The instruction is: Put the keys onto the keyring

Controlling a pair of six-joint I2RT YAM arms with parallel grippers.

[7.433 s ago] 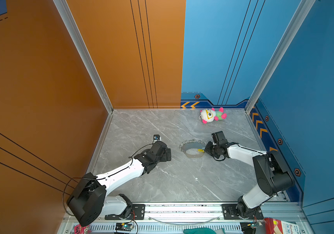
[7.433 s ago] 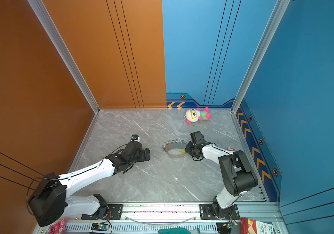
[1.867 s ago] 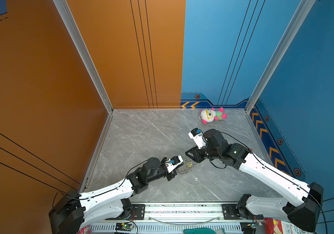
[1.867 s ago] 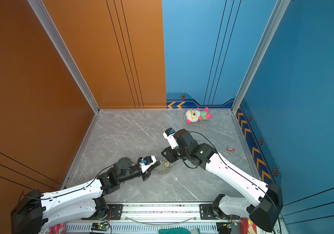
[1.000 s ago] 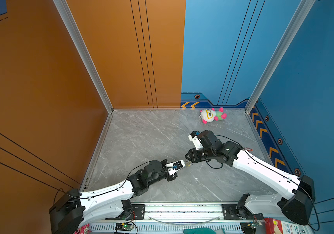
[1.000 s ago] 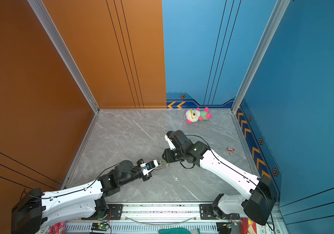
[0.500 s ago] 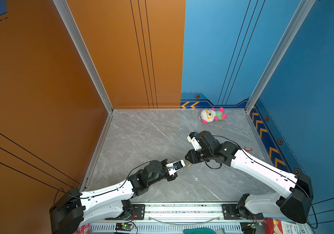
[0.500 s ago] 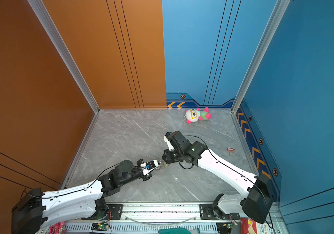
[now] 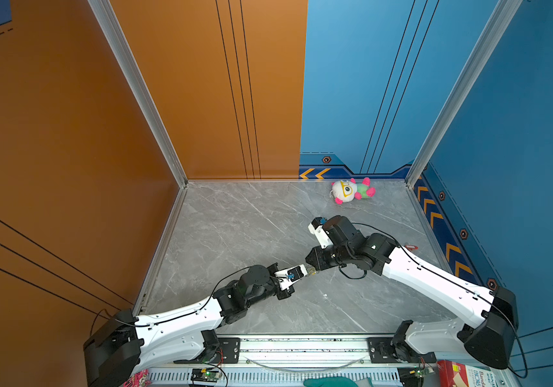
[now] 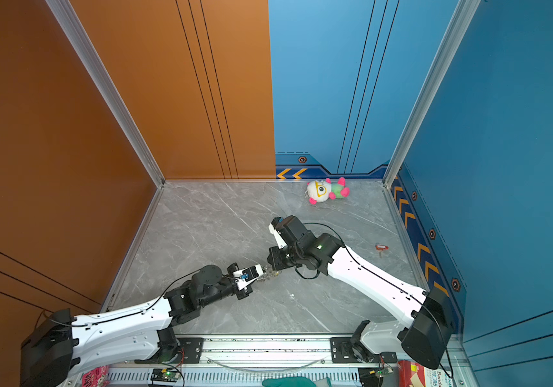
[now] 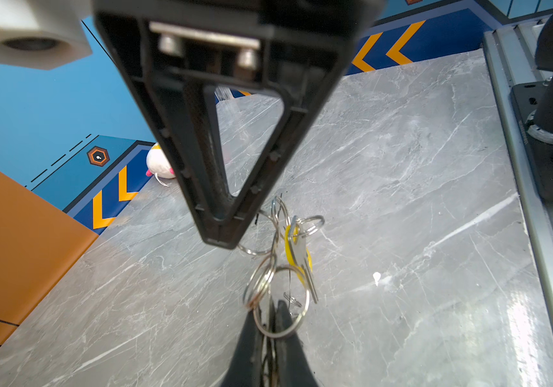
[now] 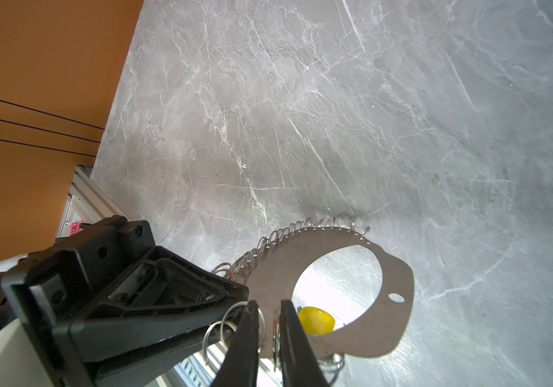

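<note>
My left gripper [image 11: 270, 315] is shut on the keyring [image 11: 268, 278] and holds its flat grey plate edge-on above the table. In the right wrist view the plate [image 12: 335, 241] shows face-on, edged with several wire rings. The yellow key [image 11: 296, 248] hangs among those rings, its head [image 12: 315, 320] just beside my right gripper [image 12: 270, 321]. That gripper's jaws stand nearly together with a wire ring between them. In both top views the two grippers [image 9: 303, 274] [image 10: 271, 266] meet tip to tip at the keyring [image 10: 270, 275]. The red key [image 10: 381, 248] lies on the table at the right.
A plush toy [image 9: 352, 191] lies at the back of the grey marble table [image 9: 234, 228]. Orange and blue walls close in three sides. The arms' mounting rail [image 9: 301, 345] runs along the front edge, with a red box [image 9: 462, 373] at its right end.
The right gripper's jaws have narrowed onto the keyring over the last second. Both arms have hardly moved. Seconds earlier the keyring lay on the table farther back.
</note>
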